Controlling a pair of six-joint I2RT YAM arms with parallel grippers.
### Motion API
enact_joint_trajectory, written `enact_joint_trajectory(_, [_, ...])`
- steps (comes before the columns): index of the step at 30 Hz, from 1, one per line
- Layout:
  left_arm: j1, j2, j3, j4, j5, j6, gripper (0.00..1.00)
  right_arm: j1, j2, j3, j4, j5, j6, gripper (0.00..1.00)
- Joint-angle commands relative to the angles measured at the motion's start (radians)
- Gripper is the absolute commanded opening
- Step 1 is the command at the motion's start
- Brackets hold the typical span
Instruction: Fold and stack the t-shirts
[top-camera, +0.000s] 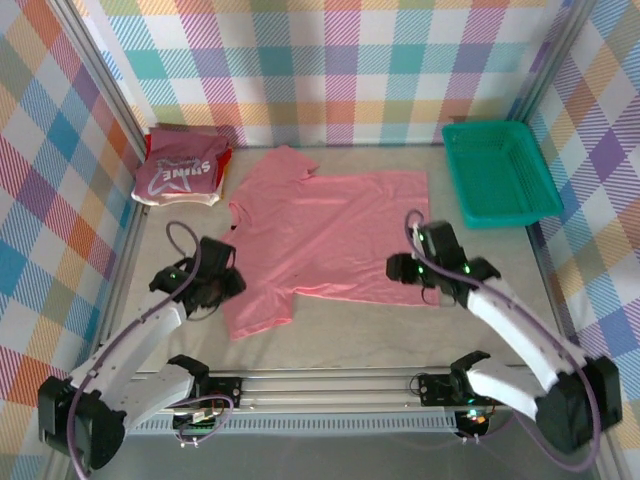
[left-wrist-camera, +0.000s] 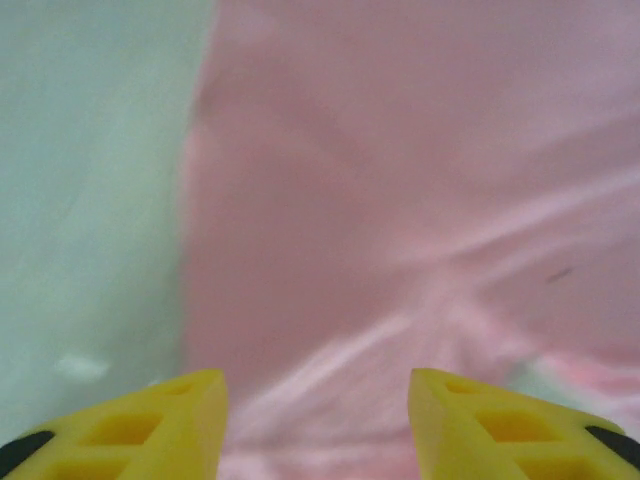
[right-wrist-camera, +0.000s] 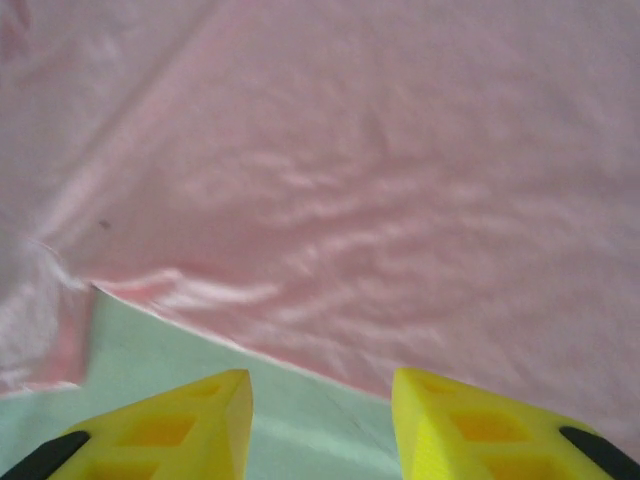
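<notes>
A plain salmon-pink t-shirt (top-camera: 320, 230) lies spread flat in the middle of the table, collar to the left. Its near sleeve (top-camera: 258, 312) points toward me. My left gripper (top-camera: 228, 283) hovers at that sleeve's left edge, and in the left wrist view it stands open (left-wrist-camera: 318, 415) with pink cloth (left-wrist-camera: 400, 180) below and nothing between the yellow fingers (left-wrist-camera: 150, 430). My right gripper (top-camera: 405, 268) sits at the shirt's near hem on the right. It is open (right-wrist-camera: 320, 420) over the pink cloth. Folded t-shirts (top-camera: 185, 170) are stacked at the back left, a dark pink one with white lettering on top.
A green mesh basket (top-camera: 500, 172) stands at the back right. Checked walls close in the table on three sides, with metal frame posts (top-camera: 110, 110) at the corners. Bare table (top-camera: 180, 235) runs along the left side.
</notes>
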Motion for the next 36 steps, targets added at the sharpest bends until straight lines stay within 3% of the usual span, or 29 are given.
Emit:
enact_joint_trajectory(1, [-0.064, -0.050, -0.047, -0.216, 0.011, -0.224, 0.52, 0.000, -0.107, -0.107, 0.005, 0.124, 0.048, 0.42])
enact_joint_trajectory(4, [-0.072, -0.058, -0.118, -0.180, 0.041, -0.306, 0.52, 0.000, -0.126, -0.153, 0.008, 0.159, 0.034, 0.43])
enact_joint_trajectory(10, [-0.075, 0.023, -0.189, -0.025, 0.095, -0.289, 0.51, 0.000, 0.009, -0.136, 0.082, 0.152, 0.001, 0.45])
enact_joint_trajectory(17, [-0.075, 0.074, -0.249, 0.114, 0.133, -0.273, 0.47, 0.000, 0.024, -0.155, 0.178, 0.130, -0.005, 0.46])
enact_joint_trajectory(20, [-0.076, 0.083, -0.267, 0.123, 0.136, -0.268, 0.41, 0.000, 0.020, -0.159, 0.179, 0.132, 0.005, 0.47])
enact_joint_trajectory(26, [-0.077, 0.070, -0.283, 0.135, 0.127, -0.267, 0.06, 0.000, 0.001, -0.171, 0.153, 0.171, 0.063, 0.48])
enact_joint_trajectory(29, [-0.076, 0.048, -0.269, 0.118, 0.116, -0.260, 0.01, -0.004, -0.008, -0.134, 0.028, 0.256, 0.128, 0.47])
enact_joint_trajectory(32, [-0.075, 0.015, -0.256, 0.106, 0.101, -0.258, 0.00, -0.082, -0.022, -0.112, -0.099, 0.253, 0.204, 0.46])
enact_joint_trajectory(36, [-0.074, -0.012, -0.242, 0.102, 0.087, -0.253, 0.00, -0.295, -0.024, -0.117, -0.181, 0.041, 0.235, 0.48])
